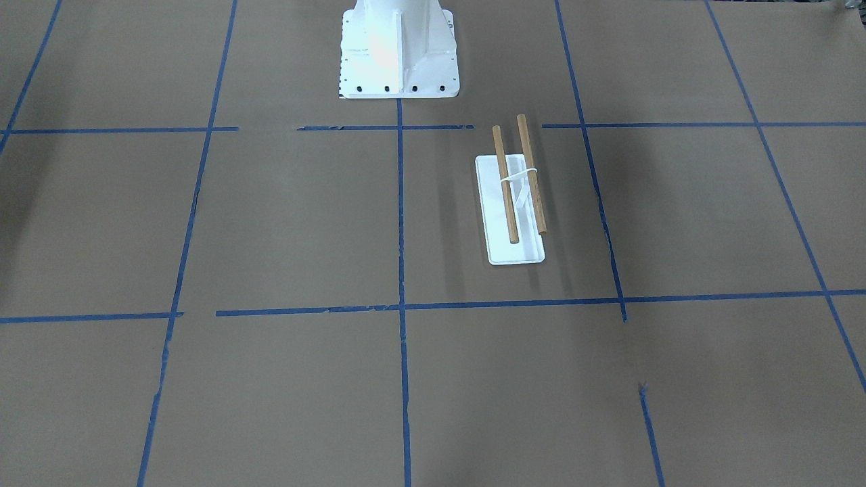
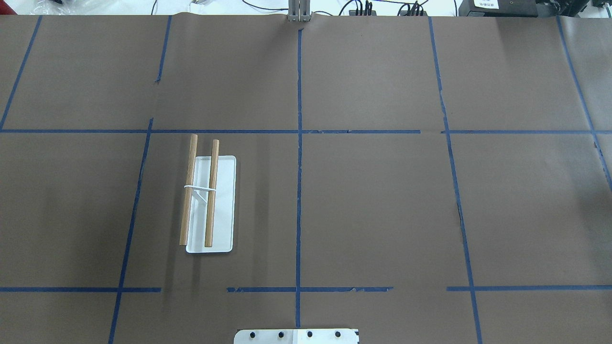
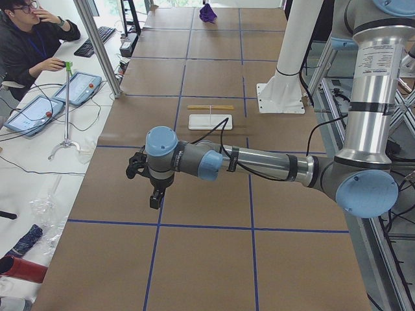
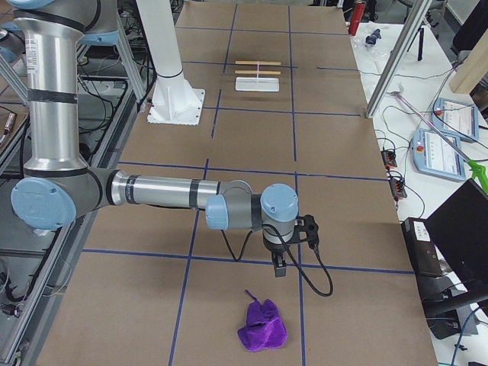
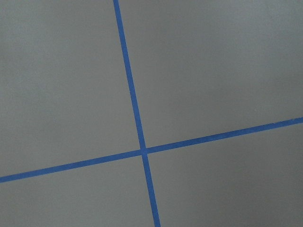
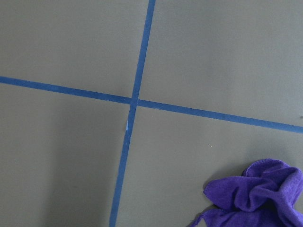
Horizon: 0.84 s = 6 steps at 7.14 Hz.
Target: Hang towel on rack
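The rack point(image 1: 494, 203) has a white base plate and two wooden dowel rods, both bare. It stands on the brown table, on my left side in the overhead view point(image 2: 224, 205), and shows in both side views point(image 3: 210, 120) point(image 4: 258, 82). The purple towel point(image 4: 261, 326) lies crumpled on the table at the far right end, well away from the rack. It also shows in the right wrist view point(image 6: 258, 194) and the exterior left view point(image 3: 207, 12). My right gripper point(image 4: 297, 245) hovers just short of the towel. My left gripper point(image 3: 148, 184) hovers over bare table. I cannot tell whether either is open.
The white robot pedestal point(image 1: 398, 54) is bolted at the table's middle edge, near the rack. Blue tape lines point(image 2: 299, 143) grid the table. An operator point(image 3: 29, 39) sits beyond the table with tablets point(image 3: 81, 87). A metal post point(image 3: 97, 45) stands at the far edge.
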Each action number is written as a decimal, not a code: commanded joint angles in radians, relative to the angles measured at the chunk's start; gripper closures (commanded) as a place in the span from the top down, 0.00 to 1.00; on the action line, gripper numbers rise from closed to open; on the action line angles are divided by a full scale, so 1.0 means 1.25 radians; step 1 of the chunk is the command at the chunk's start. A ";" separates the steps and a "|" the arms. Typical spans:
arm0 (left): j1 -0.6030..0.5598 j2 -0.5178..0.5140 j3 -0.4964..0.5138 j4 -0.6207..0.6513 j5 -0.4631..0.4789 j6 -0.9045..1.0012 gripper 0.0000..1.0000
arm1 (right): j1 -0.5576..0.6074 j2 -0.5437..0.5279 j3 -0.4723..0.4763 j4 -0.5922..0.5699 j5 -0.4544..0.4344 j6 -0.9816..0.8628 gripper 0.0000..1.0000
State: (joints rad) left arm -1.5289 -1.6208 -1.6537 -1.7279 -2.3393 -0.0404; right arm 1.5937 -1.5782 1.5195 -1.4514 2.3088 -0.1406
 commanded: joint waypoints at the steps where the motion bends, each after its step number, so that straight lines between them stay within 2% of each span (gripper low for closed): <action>1: 0.002 0.000 -0.002 -0.002 0.000 -0.027 1.00 | 0.006 0.039 -0.096 0.009 -0.007 -0.035 1.00; 2: 0.002 0.000 -0.002 -0.002 0.000 -0.025 1.00 | 0.013 0.040 -0.122 0.009 -0.044 -0.066 1.00; 3: 0.002 0.000 -0.002 -0.003 0.000 -0.025 1.00 | 0.020 0.045 -0.176 0.051 -0.095 -0.113 1.00; 5: 0.002 0.000 -0.001 -0.003 0.000 -0.025 1.00 | 0.025 0.057 -0.322 0.211 -0.108 -0.118 1.00; 6: 0.002 0.000 -0.001 -0.003 0.000 -0.024 1.00 | 0.025 0.060 -0.339 0.229 -0.143 -0.117 1.00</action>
State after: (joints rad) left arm -1.5263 -1.6214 -1.6554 -1.7318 -2.3393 -0.0718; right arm 1.6231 -1.5115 1.1593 -1.2308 2.1702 -0.2834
